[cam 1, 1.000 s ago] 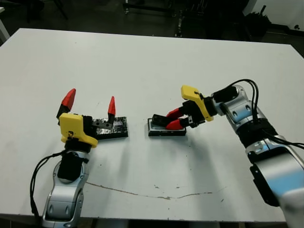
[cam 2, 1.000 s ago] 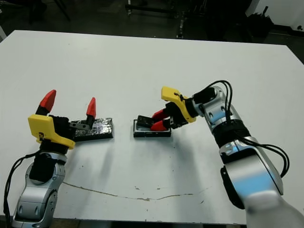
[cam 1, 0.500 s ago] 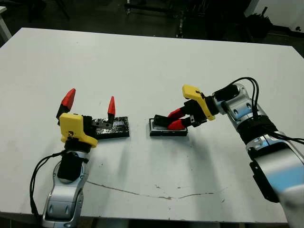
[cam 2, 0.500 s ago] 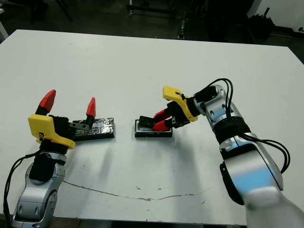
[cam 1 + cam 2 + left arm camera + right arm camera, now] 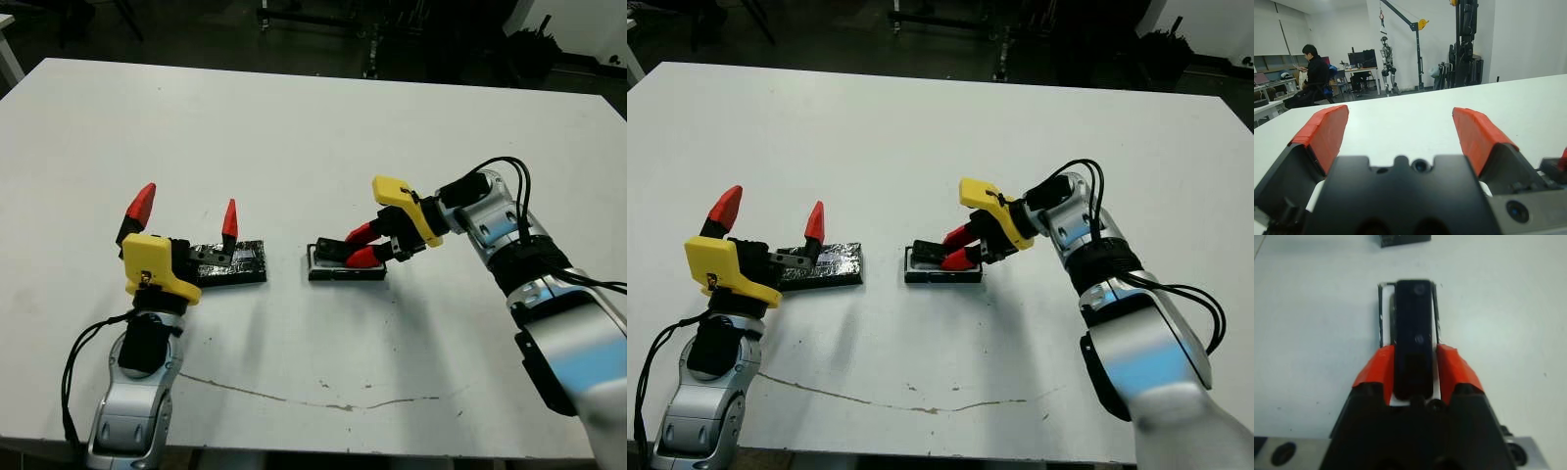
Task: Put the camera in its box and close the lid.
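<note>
My right gripper (image 5: 351, 247) is shut on the camera (image 5: 1412, 323), a narrow black bar that its red fingers (image 5: 1378, 369) press from both sides. The camera lies lengthwise over the box (image 5: 338, 266), a small black tray with a white lining whose rim (image 5: 1380, 308) shows on both sides of the bar. I cannot tell whether the bar rests in the hollow. The lid (image 5: 235, 262), a glossy black panel, lies flat on the table to the box's left. My left gripper (image 5: 186, 211) stands open and raised just left of the lid, with nothing between its fingers (image 5: 1322, 132).
The white table (image 5: 294, 137) stretches wide behind both arms, with a thin dark scratch (image 5: 323, 399) near its front edge. Beyond the table, the left wrist view shows a seated person (image 5: 1312, 73) and equipment stands.
</note>
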`<move>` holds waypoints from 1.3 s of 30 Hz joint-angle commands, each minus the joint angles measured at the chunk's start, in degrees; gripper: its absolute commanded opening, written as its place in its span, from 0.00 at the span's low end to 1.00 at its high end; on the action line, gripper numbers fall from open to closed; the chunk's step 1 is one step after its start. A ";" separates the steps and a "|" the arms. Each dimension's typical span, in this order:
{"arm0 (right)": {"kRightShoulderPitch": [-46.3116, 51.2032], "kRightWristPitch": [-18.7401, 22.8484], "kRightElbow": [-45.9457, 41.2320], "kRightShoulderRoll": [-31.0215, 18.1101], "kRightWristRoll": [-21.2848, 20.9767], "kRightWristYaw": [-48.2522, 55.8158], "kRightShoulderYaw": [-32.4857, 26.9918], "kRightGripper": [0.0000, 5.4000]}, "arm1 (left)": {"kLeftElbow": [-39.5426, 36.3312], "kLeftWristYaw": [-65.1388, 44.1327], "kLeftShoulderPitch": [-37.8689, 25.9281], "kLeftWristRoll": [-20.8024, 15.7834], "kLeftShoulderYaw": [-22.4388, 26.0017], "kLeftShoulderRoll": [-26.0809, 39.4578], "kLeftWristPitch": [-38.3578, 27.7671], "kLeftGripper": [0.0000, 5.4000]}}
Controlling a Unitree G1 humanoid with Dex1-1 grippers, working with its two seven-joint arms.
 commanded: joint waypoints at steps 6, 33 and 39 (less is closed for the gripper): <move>2.33 0.25 -1.63 -2.98 -2.54 -2.02 0.04 0.64 | -0.16 -0.04 0.82 -0.03 -0.09 0.01 0.96 1.00; 1.31 9.31 -10.42 -9.64 4.10 -2.02 -9.52 1.00 | 0.43 0.00 0.64 -0.13 -0.07 -0.12 0.45 1.00; 13.37 11.28 -29.35 -8.63 7.09 -20.10 -18.62 0.98 | 0.66 -0.14 0.53 -0.02 0.10 0.22 0.04 1.00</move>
